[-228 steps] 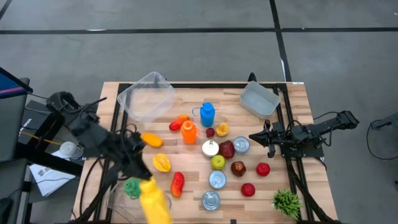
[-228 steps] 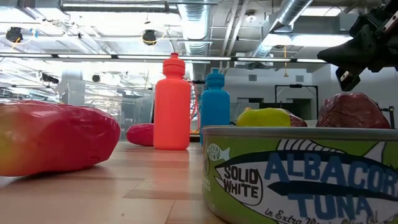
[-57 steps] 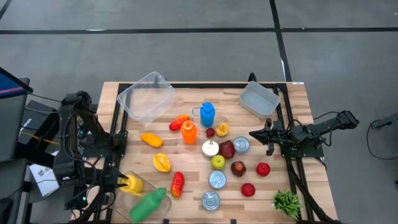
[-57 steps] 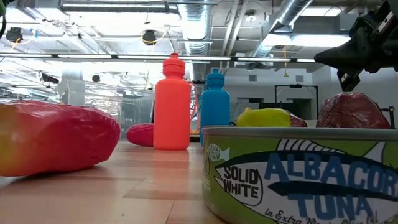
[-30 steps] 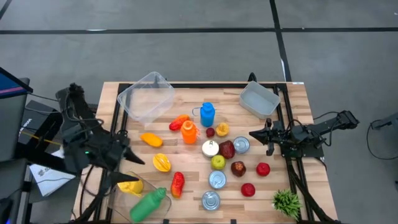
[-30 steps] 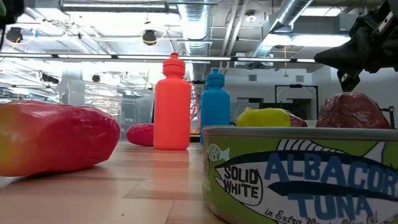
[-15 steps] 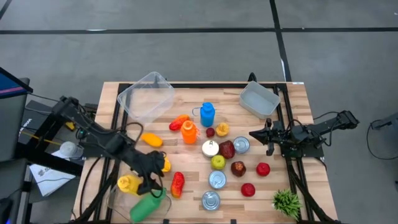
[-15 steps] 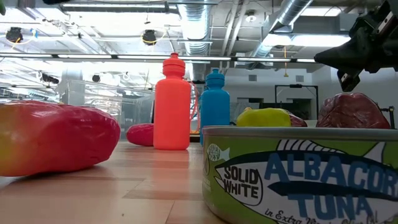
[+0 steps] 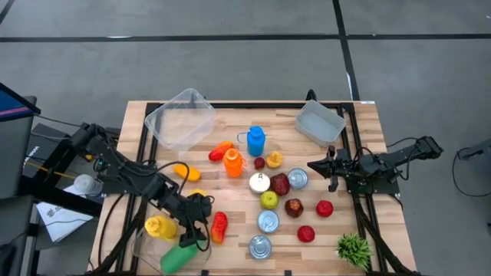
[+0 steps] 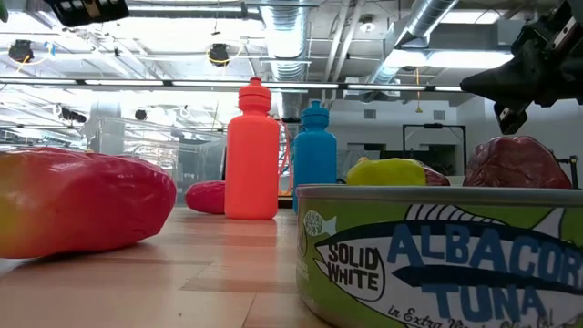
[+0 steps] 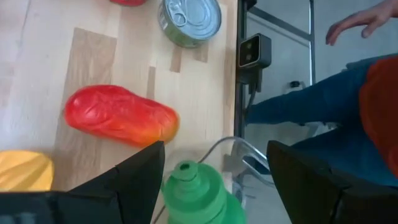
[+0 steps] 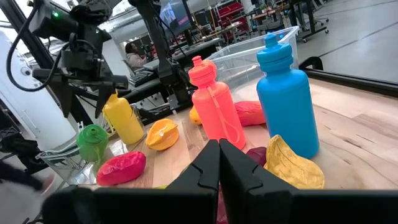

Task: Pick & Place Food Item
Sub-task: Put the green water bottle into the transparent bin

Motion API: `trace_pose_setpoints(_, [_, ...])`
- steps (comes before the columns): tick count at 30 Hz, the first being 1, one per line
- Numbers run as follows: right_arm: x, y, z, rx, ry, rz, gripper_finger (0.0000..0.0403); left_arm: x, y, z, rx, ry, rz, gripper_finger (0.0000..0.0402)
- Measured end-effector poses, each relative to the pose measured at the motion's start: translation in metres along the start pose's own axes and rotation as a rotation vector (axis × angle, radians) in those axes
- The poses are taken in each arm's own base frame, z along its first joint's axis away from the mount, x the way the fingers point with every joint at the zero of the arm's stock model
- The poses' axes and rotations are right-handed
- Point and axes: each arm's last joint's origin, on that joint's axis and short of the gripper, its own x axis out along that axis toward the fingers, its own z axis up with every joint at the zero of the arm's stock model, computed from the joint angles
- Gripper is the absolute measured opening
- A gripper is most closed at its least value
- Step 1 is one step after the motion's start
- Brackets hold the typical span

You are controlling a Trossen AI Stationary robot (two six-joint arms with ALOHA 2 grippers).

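1. Red-and-orange toy food piece (image 9: 219,227) lies flat on the wooden table (image 9: 360,130), just beside the cap end of the green plastic bottle (image 9: 180,257); nothing is touching it yet
2. What has changed: about two seconds ago my left arm was pulled back over the yellow plastic bottle (image 9: 159,227), on the far side of the green bottle from the food piece. Since then it has swung across, and the left gripper (image 9: 198,221) now hangs above the table, close above the green bottle's cap and just short of the food piece
3. Both bottles now rest side by side at the clear tub (image 9: 138,244). I read that delivery as finished and this move as the approach to the next item
4. Left jaws stand apart with nothing between them, as they have for the last second. The left wrist view shows the food piece (image 11: 121,116) ahead of the fingers (image 11: 134,180) and the green bottle's cap right beneath them
5. To my mind the next step needs a short shift away from the green bottle, so the fingers straddle the food piece and not the cap
6. Right gripper (image 9: 313,166) waits well away from the green bottle, jaws pressed closed and empty, unmoved throughout
7. A person's hand (image 11: 354,22) shows beyond the table edge nearest the green bottle, so I would keep the arm inboard
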Motion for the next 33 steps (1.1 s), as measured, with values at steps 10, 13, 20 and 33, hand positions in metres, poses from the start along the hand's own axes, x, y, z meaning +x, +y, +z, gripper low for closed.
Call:
trace_pose_setpoints(10, [0.000,0.000,0.000,0.001,0.000,0.000,0.0000,0.026,0.013,-0.015,0.005,0.101,-0.001,0.0273])
trace_pose_setpoints(13, [0.000,0.000,0.000,0.000,0.000,0.000,0.0000,0.029,0.017,-0.020,-0.002,0.115,-0.017,0.0273])
trace_pose_setpoints(20, [0.000,0.000,0.000,0.000,0.000,0.000,0.0000,0.028,0.021,-0.025,-0.005,0.100,-0.046,0.0243])
trace_pose_setpoints(33, [0.000,0.000,0.000,0.001,0.000,0.001,0.0000,0.028,0.020,-0.022,0.017,0.066,-0.073,0.0137])
